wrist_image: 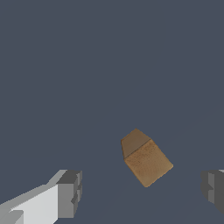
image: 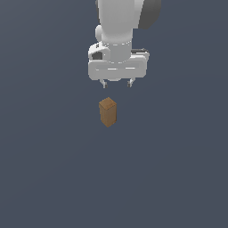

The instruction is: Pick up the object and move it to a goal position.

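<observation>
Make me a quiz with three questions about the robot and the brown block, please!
1. Where is the block compared with the end effector in the exterior view?
A. Below it, not touching
B. Held between the fingers
C. On top of the arm

2. How many blocks are there?
A. Three
B. Two
C. One

3. What are the end effector's fingers doing?
A. Squeezing the block
B. Spread apart with nothing between them
C. Pressed shut together

Answers:
1. A, a gap of dark floor shows between the fingertips and the block's top.
2. C, only one brown block appears in both views.
3. B, the wrist view shows the two fingers far apart, with the block beyond them, ungripped.
</observation>
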Tool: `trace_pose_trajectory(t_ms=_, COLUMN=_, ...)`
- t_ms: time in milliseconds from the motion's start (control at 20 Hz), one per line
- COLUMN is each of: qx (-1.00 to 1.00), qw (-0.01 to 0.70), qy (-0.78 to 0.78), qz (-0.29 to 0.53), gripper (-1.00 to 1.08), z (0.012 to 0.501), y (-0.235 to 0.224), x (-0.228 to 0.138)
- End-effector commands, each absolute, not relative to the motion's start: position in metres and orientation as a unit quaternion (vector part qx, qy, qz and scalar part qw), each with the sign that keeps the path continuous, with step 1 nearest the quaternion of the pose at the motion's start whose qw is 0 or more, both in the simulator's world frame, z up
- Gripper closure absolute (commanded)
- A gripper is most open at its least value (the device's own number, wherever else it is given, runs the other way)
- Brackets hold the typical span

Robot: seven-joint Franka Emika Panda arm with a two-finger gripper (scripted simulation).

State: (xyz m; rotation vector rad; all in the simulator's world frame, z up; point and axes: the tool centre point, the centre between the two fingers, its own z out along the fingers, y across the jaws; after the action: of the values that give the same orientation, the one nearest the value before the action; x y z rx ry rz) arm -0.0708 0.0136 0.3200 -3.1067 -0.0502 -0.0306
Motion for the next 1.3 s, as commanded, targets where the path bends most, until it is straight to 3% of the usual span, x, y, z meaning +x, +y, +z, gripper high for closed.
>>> trace_pose_trajectory(t_ms=0, qx=-1.000, qw=0.017, qy=-0.016, qz=-0.010, gripper=-0.92, z=0.320, y=0.014, x=-0.071)
trace_pose_trajectory(t_ms=1250, qx=-0.998, qw=0.014, qy=-0.061, qz=-0.002, gripper=-0.92, z=0.297, y=0.001, x=-0.081)
